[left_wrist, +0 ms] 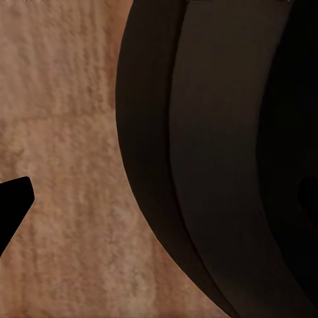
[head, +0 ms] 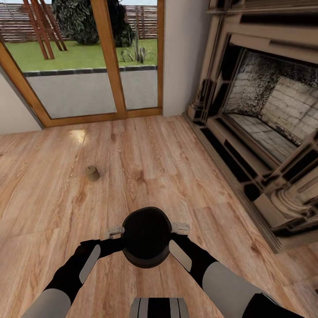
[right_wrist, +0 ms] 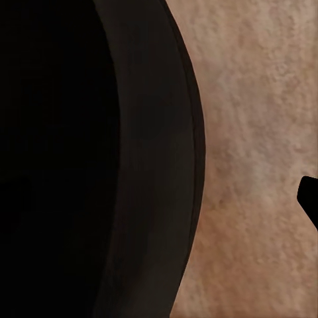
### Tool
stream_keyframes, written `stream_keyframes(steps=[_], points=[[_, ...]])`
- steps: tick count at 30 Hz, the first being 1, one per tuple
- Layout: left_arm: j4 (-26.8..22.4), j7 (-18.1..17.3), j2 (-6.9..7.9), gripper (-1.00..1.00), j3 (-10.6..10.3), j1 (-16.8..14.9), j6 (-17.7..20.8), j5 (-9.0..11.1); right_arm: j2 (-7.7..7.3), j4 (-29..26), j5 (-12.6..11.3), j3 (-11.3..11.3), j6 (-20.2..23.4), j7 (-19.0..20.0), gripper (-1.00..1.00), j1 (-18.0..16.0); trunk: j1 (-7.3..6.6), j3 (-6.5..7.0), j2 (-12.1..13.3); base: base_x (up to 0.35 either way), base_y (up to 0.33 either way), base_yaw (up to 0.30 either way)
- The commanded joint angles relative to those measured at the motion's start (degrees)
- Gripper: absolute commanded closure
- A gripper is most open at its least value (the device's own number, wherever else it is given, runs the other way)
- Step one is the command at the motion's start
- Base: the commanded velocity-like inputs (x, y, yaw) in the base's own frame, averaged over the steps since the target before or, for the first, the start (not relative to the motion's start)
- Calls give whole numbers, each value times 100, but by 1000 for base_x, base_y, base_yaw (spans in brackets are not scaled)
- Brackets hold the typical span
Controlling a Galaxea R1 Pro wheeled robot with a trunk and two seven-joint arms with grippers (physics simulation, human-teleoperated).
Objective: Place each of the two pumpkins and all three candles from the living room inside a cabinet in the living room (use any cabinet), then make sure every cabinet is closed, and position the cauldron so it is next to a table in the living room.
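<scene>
From the head camera, a matte black round-bellied cauldron (head: 146, 236) hangs low in front of the robot's trunk, held between both arms above a light wooden plank floor (head: 176, 159). The left gripper (head: 115, 230) sits at the cauldron's left rim and the right gripper (head: 180, 228) at its right rim; each shows as a pale grey piece touching the pot's edge. Whether their jaws are clamped on the rim or merely pressed against it cannot be told.

On the floor ahead and to the left, well apart from the cauldron, stands a single short stubby tan candle (head: 92, 173) with a flat top, upright.

Beyond it, a large glass door with a warm brown wooden frame (head: 110, 66) looks out on a grey paved strip, green grass and a dark bush. Along the right side of the room runs a big ornate fireplace (head: 265, 132) with a beige and black surround and a pale brick interior.

In the left wrist camera, the cauldron's dark curved wall (left_wrist: 218, 165) is very close, with wood floor beside it and a black finger tip (left_wrist: 13, 205) at the edge. In the right wrist camera, the same black wall (right_wrist: 99, 159) bulks against the floor, with a small black finger tip (right_wrist: 310, 199) at the far edge.
</scene>
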Motion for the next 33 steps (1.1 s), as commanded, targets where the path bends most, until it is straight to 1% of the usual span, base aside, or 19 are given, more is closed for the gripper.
stream_keyframes(steps=[1, 9, 10, 20, 21, 33], points=[[-6, -8, 5, -100, -10, -2, 21, 1, -4, -9, -35, 35, 17, -45, -100, -5, -1, -4, -2, 0, 0, 0], [-10, -11, 14, -100, 13, 1, 21, 38, -4, -9, -35, 34, 17, -45, -100, -5, -1, -4, -2, 0, 0, 0], [-10, -11, 15, -100, 15, 1, 21, 46, -4, -9, -35, 33, 17, -45, 100, -5, -1, -4, -2, 0, 0, 0], [-8, -8, 13, -100, 17, -2, 21, 43, -4, -9, -35, 31, 15, -45, 100, -5, -1, -4, -2, 0, 0, 0], [-7, -8, 13, 100, 17, -2, 21, 40, -4, -9, -35, 33, 14, -45, 100, -5, -1, -4, -2, 0, 0, 0], [-14, -8, 14, 100, 39, 0, 21, 56, -4, -14, -35, 28, 9, -45, 100, -5, -1, -4, -2, 0, 0, 0]])
